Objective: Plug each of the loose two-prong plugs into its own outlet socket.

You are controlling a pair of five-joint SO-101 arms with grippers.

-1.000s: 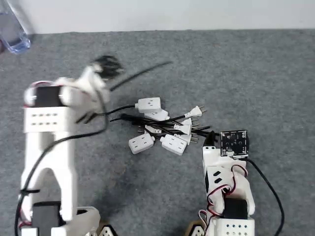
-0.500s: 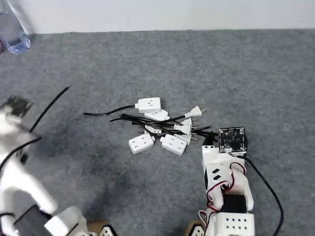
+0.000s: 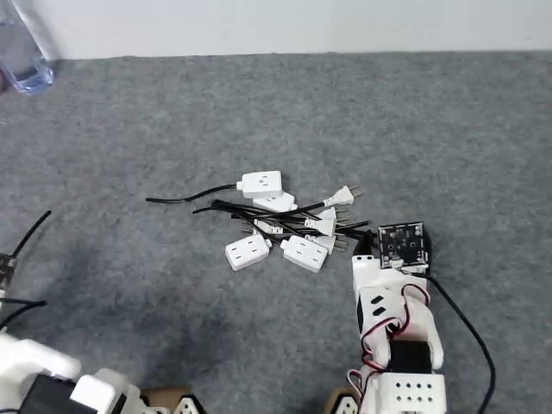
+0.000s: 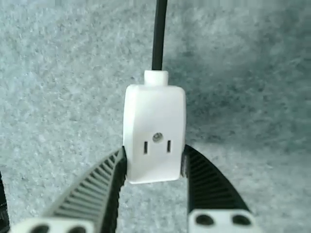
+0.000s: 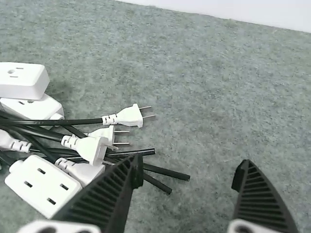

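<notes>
The left pincer (image 4: 154, 162) is clamped on a white outlet socket (image 4: 155, 126), with its dark ribbed fingers (image 4: 104, 187) pressed against the socket's two side walls. In the left wrist view the socket's face, with two slots and a round hole, is turned toward the camera. A black cord (image 4: 159, 34) leaves the socket's far end. The grey tabletop (image 4: 58, 73) lies behind the socket; whether the two touch cannot be told.

In the right wrist view the right pincer (image 5: 189, 177) is seen with its fingers well apart and nothing between them. Close detail is given here: a loose two-prong plug (image 5: 127, 115) with bare prongs, a second plug (image 5: 90, 144) nearer the pincer, and a flat socket block (image 5: 43, 184) just beside one finger.

The overall layout is given by the high view. A tangled pile (image 3: 289, 226) of white sockets, plugs and black cords lies near the tabletop's middle. The right arm (image 3: 392, 328) is placed just beside the pile. The left arm (image 3: 52, 388) is at a near corner, well apart from it.
</notes>
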